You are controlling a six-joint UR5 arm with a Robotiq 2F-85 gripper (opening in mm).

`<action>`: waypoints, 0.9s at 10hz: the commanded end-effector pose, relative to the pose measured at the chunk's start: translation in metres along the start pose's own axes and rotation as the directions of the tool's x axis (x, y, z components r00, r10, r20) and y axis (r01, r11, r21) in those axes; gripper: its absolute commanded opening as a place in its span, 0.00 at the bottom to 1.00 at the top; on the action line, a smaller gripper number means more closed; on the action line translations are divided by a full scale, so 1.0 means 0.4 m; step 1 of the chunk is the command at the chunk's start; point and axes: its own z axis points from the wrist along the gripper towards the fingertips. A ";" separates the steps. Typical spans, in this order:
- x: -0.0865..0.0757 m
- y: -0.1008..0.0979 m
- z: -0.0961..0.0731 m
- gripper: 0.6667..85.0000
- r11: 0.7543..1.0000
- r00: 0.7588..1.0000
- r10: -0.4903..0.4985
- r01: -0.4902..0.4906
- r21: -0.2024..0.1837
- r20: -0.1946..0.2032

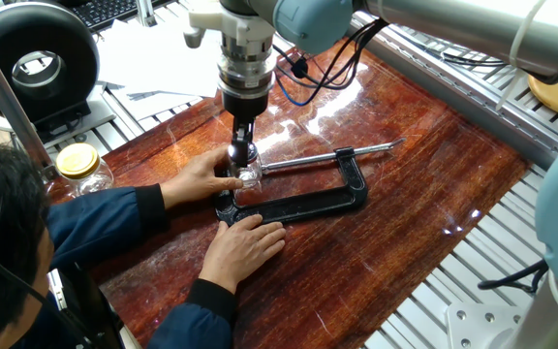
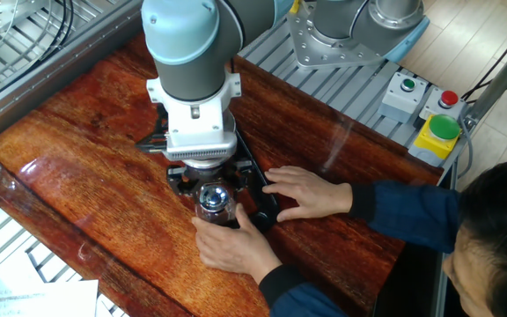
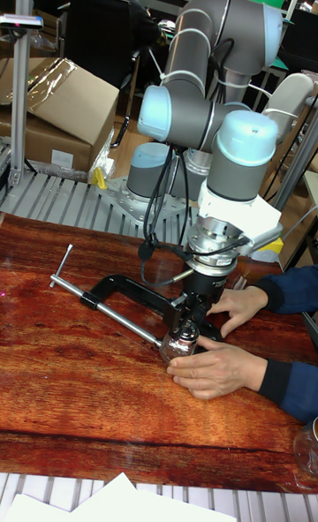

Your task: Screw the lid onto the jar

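The small clear jar (image 1: 249,175) stands on the wooden table (image 1: 386,223), and a person's left hand (image 1: 201,177) steadies it. My gripper (image 1: 242,152) points straight down onto the jar's mouth, its fingers shut on the glassy lid (image 1: 241,158), which sits on the neck. From the other fixed view the jar (image 2: 214,205) shows just below the gripper (image 2: 213,188), between the person's hands. The tall fixed view shows the gripper (image 3: 188,325) on top of the jar (image 3: 180,344). The fingers hide only part of the lid.
A black C-clamp (image 1: 310,203) lies right beside the jar, and the person's other hand (image 1: 245,241) presses on it. A rounder glass jar with a yellow lid (image 1: 80,165) stands at the table's left edge. A button box (image 2: 437,132) sits off the table.
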 end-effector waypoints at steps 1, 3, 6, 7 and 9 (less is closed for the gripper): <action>-0.014 -0.024 -0.012 0.74 0.999 0.999 -0.035 0.035 0.042 0.014; -0.034 0.005 -0.012 0.74 0.998 0.997 -0.064 0.064 0.002 0.044; -0.022 0.017 -0.011 0.74 0.983 0.983 -0.180 0.181 -0.013 0.028; -0.021 0.016 -0.010 0.74 0.975 0.974 -0.224 0.224 -0.011 0.027; -0.030 0.006 -0.010 0.74 0.955 0.954 -0.296 0.296 0.009 0.035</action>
